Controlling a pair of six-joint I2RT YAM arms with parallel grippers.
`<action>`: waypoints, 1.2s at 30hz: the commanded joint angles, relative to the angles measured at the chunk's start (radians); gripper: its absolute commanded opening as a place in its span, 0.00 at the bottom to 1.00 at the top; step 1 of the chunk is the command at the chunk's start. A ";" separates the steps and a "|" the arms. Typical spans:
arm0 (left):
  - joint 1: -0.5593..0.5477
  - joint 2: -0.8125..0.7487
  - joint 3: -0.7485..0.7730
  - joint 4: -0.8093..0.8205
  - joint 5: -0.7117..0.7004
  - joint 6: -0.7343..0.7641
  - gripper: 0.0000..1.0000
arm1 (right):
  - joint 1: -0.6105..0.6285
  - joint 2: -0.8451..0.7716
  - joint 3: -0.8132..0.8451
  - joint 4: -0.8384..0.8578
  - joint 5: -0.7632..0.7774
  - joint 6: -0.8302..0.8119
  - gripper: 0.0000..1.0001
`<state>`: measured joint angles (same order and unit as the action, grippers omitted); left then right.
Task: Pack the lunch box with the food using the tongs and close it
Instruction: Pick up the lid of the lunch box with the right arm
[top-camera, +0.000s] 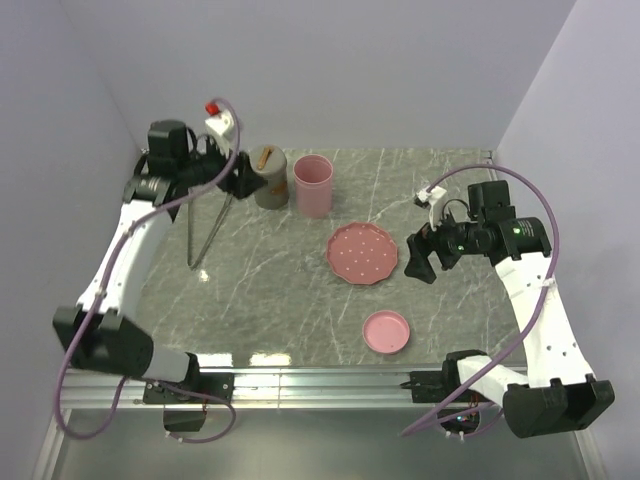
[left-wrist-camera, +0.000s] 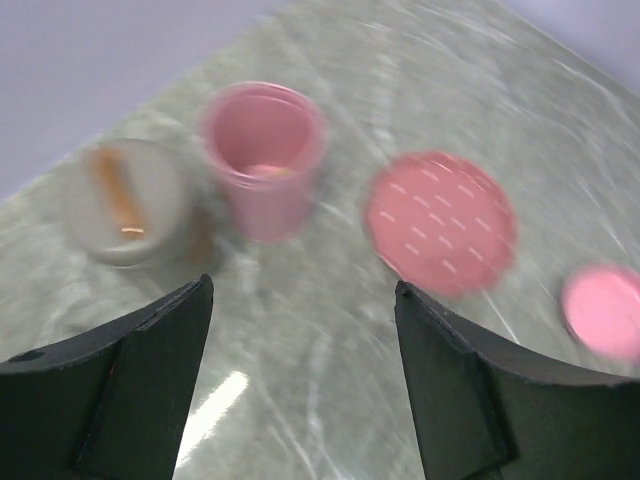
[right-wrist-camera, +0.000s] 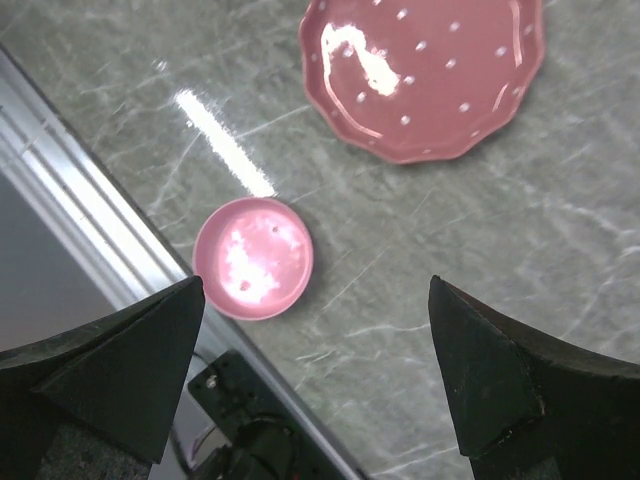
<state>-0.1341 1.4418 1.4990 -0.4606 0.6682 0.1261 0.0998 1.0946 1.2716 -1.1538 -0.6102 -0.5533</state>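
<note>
Top external: the tongs (top-camera: 208, 232) lie slantwise on the marble table (top-camera: 260, 290) at far left, their upper end just beneath the left gripper (top-camera: 243, 178), which hangs beside the grey cup (top-camera: 270, 178); the pink cup (top-camera: 312, 185) stands next to it; the scalloped plate (top-camera: 362, 252) is bare; the pink lid (top-camera: 386, 331) sits well apart, near the front rail; the right gripper (top-camera: 420, 258) hovers just beside the plate. Left wrist, blurred: jaws apart with nothing between them; an orange-brown handle sits on the grey cup's closed lid, a pale lump (left-wrist-camera: 265, 170) in the pink one. Right wrist: jaws wide and empty above the lid. Judged risks: the flat lid may skid toward the rail under a pinch; the left arm, so close, could tip the grey cup or nudge the tongs.
</note>
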 joint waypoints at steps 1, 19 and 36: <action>-0.030 -0.124 -0.173 0.013 0.274 0.208 0.78 | -0.006 -0.019 -0.029 -0.037 -0.016 0.021 1.00; -0.835 -0.229 -0.608 0.106 0.074 0.730 0.71 | -0.063 -0.012 0.005 0.117 -0.177 0.302 1.00; -0.932 -0.150 -0.579 0.114 0.111 0.702 0.68 | 0.024 0.056 -0.227 -0.074 0.151 -0.106 0.91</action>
<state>-1.0599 1.3235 0.8886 -0.3668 0.7418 0.8314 0.0517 1.1721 1.1213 -1.2308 -0.5777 -0.6044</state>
